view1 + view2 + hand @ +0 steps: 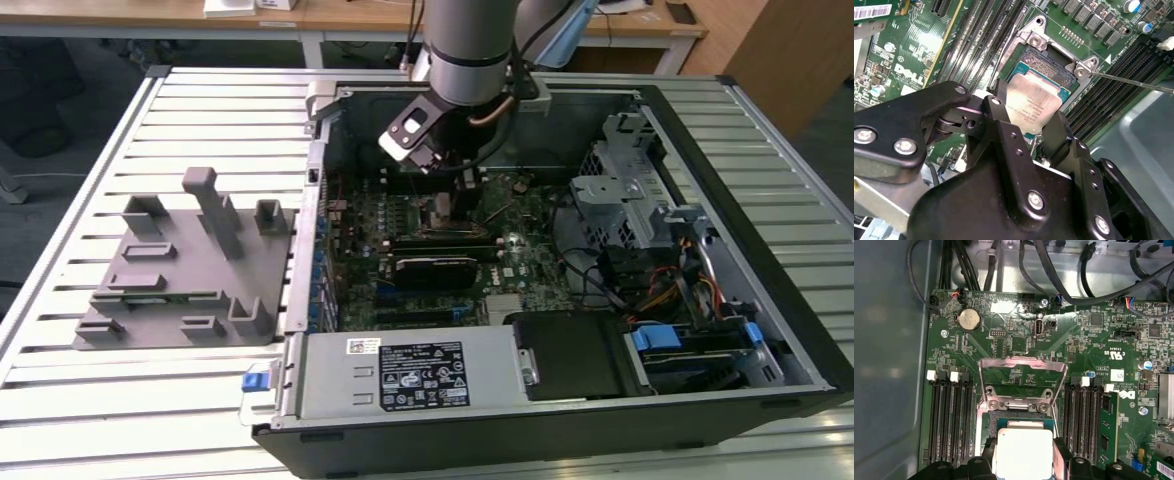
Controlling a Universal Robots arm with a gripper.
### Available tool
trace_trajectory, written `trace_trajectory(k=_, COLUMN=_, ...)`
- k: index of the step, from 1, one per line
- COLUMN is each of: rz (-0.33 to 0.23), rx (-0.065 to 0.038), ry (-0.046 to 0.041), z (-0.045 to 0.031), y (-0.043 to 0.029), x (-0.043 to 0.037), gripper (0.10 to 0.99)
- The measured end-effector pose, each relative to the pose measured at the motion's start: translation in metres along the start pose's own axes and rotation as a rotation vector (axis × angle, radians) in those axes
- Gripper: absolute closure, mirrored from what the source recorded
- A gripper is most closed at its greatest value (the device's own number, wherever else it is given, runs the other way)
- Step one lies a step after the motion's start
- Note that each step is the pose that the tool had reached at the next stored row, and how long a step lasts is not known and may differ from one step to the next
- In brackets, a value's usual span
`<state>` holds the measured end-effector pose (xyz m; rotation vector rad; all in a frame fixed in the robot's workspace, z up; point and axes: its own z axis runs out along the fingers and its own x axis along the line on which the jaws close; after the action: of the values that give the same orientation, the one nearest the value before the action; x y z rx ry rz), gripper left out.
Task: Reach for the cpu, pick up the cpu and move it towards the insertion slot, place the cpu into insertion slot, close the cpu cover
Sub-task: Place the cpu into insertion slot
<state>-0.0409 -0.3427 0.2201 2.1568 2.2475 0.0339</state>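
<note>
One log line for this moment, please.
gripper: shut on cpu | cpu: over insertion slot, looks unseated | cpu cover: open, raised

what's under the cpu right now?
Under the cpu, held in the pincer, sits the insertion slot: its dark contact field and metal rim show along one edge. The rest of the slot is covered by the chip and the pincer. Whether it's seated can't be told.

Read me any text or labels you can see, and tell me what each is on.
Nothing reads clearly.
cpu: faint engraving, too small to read.
power supply label: print too small to read.
motherboard: white markings too small to read.
barcode sticker: characters blurred.
</note>
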Motion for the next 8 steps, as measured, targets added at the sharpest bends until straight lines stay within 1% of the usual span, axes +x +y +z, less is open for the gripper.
trace_trajectory(k=8, rz=0.002, rx=0.0, ry=0.0, z=0.009, y=-0.0022, x=0.0002, gripper=0.557)
